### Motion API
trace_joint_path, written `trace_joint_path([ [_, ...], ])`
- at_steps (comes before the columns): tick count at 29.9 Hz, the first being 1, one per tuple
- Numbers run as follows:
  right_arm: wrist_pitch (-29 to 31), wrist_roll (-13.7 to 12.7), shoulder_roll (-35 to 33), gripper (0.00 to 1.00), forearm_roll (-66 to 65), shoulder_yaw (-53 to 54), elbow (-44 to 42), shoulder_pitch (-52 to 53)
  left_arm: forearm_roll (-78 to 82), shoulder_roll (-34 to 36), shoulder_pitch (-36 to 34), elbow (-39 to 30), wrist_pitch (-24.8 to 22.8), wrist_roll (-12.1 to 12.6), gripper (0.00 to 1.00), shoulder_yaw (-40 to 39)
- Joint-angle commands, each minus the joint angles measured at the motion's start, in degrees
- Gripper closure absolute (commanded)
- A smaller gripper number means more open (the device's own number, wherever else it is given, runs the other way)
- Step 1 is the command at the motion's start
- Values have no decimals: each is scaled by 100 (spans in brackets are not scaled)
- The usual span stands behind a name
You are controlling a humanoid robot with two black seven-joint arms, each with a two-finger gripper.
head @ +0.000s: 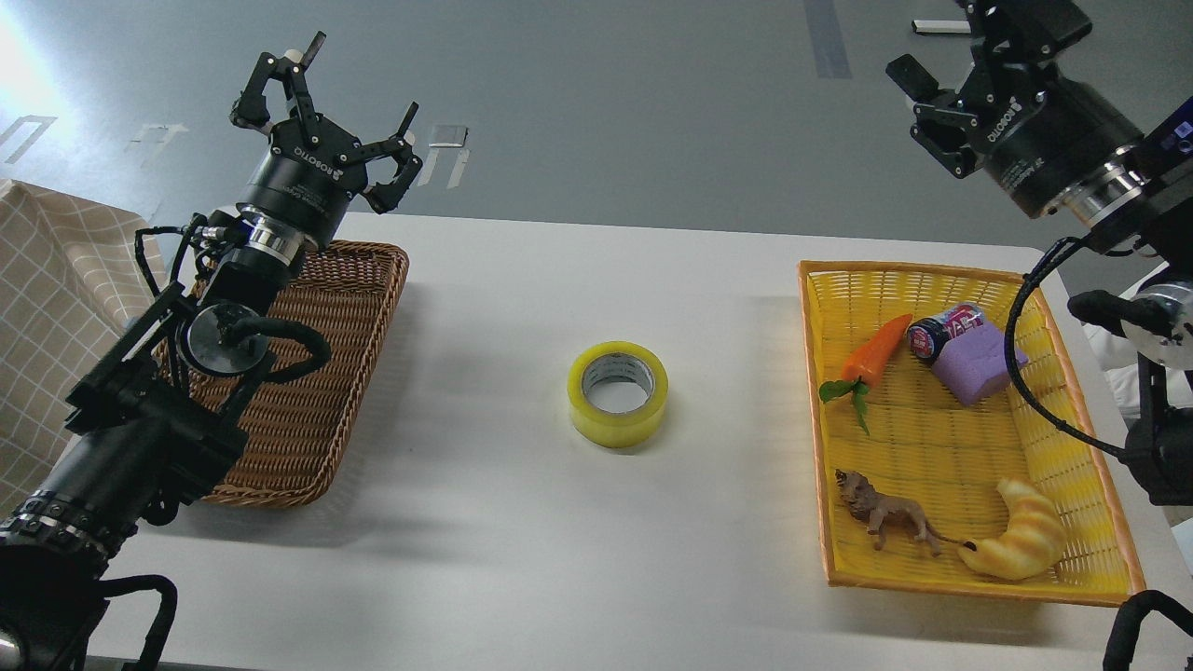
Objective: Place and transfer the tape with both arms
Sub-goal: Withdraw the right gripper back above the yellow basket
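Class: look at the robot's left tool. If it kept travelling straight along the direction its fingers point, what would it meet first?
Probably nothing: the open left tool points up and away past the table's far edge, over bare grey floor. Depth is uncertain.

Tape (618,393) lies on table (522,280) between two baskets (308,373).

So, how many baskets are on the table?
2. A brown wicker basket stands at the left end, partly hidden behind the left arm. A yellow basket stands at the right end, holding toys. No other basket shows.
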Motion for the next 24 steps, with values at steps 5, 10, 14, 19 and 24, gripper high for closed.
trace_joint_path([
  [5,1,2,640,1,958,1158,-331,-100,-1,9,24,-18,0,1,2,-30],
  [10,1,-51,1062,1,1379,1397,-604,-109,-1,9,15,-9,0,1,2,-12],
  [14,1,-60,1089,1,2178,1380,-1035,-153,-1,0,15,-9,0,1,2,6],
  [19,1,-86,1045,1,3452,1301,-1465,-179,8,9,15,-9,0,1,2,23],
  [24,1,-182,1010,1,3832,766,-1537,-259,17,18,7,-9,0,10,2,50],
])
